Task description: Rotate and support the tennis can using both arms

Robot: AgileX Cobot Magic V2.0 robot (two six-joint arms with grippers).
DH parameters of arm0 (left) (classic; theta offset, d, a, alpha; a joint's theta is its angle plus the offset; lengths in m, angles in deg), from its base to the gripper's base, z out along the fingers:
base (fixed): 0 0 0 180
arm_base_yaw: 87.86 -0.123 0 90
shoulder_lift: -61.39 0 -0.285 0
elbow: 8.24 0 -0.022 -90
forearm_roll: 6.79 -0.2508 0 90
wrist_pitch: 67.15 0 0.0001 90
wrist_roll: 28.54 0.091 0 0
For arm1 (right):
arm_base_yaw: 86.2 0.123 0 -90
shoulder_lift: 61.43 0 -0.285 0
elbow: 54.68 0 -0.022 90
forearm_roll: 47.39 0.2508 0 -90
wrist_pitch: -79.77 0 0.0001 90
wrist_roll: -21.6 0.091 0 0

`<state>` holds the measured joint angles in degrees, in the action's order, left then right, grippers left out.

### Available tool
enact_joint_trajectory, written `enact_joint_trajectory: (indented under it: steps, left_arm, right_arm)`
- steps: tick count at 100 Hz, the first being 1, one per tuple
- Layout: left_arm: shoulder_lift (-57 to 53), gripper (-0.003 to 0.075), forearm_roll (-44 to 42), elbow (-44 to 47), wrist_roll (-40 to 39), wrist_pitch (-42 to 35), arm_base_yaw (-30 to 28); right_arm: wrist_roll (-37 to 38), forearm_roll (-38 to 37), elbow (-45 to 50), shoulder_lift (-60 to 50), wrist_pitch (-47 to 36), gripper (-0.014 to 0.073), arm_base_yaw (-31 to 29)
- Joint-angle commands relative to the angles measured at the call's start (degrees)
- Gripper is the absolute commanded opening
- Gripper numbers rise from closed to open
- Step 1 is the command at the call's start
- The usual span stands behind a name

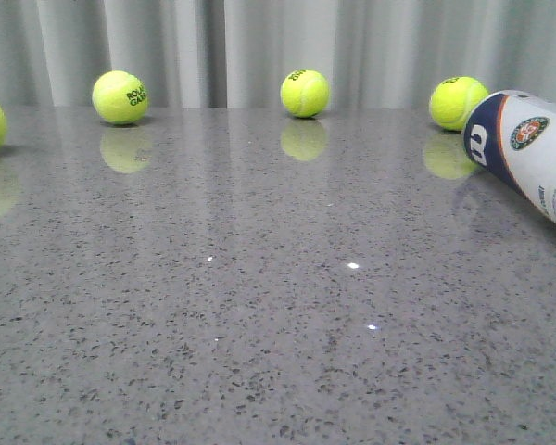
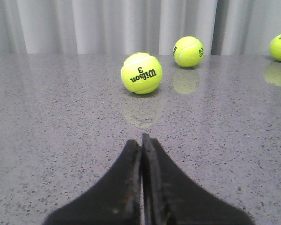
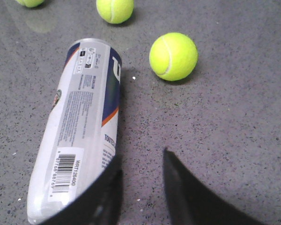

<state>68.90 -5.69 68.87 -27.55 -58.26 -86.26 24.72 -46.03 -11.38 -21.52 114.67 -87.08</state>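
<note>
Left gripper: fingers pressed together, holding nothing, low over the speckled grey table; a Wilson 3 tennis ball lies beyond its tips. Right gripper: fingers parted by a narrow gap, empty, one finger just beside the tennis can. The can lies on its side at the table's right edge in the front view, its navy end pointing far-left, near a tennis ball.

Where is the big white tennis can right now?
The tennis can lies on its side at the far right of the front view, on the grey table, its navy end near the rightmost tennis ball.
</note>
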Motion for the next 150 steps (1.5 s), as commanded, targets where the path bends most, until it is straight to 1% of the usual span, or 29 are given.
enact_joint_trajectory:
  steps: [1,3,5,16,32,49,61,73,93,116,121,124,128,133,140,145,150]
  left_arm:
    - [-2.2,-0.0021,0.2,2.6,-0.1,-4.1,0.0]
    - [-2.2,-0.0021,0.2,2.6,-0.1,-4.1,0.0]
    - [-2.2,-0.0021,0.2,2.6,-0.1,-4.1,0.0]
    - [-2.2,-0.0021,0.2,2.6,-0.1,-4.1,0.0]
    - [-2.2,-0.0021,0.2,2.6,-0.1,-4.1,0.0]
    - [-2.2,-0.0021,0.2,2.6,-0.1,-4.1,0.0]
    - [-2.2,-0.0021,0.2,2.6,-0.1,-4.1,0.0]
    - [-2.2,-0.0021,0.2,2.6,-0.1,-4.1,0.0]
    - [-2.2,-0.0021,0.2,2.6,-0.1,-4.1,0.0]
    - [-2.2,-0.0021,0.2,2.6,-0.1,-4.1,0.0]
    - [-2.2,-0.0021,0.2,2.6,-0.1,-4.1,0.0]
    - [-2.2,-0.0021,0.2,2.6,-0.1,-4.1,0.0]
    - [-2.2,-0.0021,0.2,2.6,-0.1,-4.1,0.0]
    - [-2.2,-0.0021,0.2,2.6,-0.1,-4.1,0.0]
    - [-2.2,-0.0021,0.2,2.6,-0.1,-4.1,0.0]
    - [-2.2,-0.0021,0.2,2.6,-0.1,-4.1,0.0]
    - [-2.2,-0.0021,0.2,2.6,-0.1,-4.1,0.0]
  right_arm:
    - [-0.6,0.1,-4.8,4.5,-1.4,0.0605,-0.2]
    - [-0.6,0.1,-5.7,5.5,-0.6,0.0652,-0.2]
    - [-0.6,0.1,-6.5,6.5,0.4,0.0675,-0.1]
    - [-0.6,1.1,-11.4,12.0,5.0,0.0634,0.8]
    - [-0.6,4.3,-19.0,20.4,10.4,0.0634,2.7]
    - [-0.6,10.5,-26.0,29.9,17.9,0.0634,3.1]
    - [-0.6,11.9,-29.8,36.3,21.8,0.0634,3.1]
    - [-0.6,13.3,-32.0,41.7,22.6,0.0634,3.1]
    - [-0.6,13.3,-33.1,49.2,22.3,0.0634,3.1]
    - [-0.6,13.3,-33.1,53.3,21.9,0.0631,3.1]
    - [-0.6,13.3,-33.1,53.3,21.6,0.0604,3.1]
    - [-0.6,13.4,-33.2,53.3,21.6,0.0561,3.1]
    - [-0.6,13.4,-33.2,53.2,21.7,0.0501,3.1]
    - [-0.6,13.4,-33.2,53.2,22.0,0.0394,3.1]
    - [-0.8,13.4,-33.2,53.2,22.4,0.0281,3.1]
    - [-1.8,13.4,-33.5,53.1,22.9,0.0247,3.1]
    - [-2.8,13.4,-34.2,53.1,23.6,0.0244,3.1]
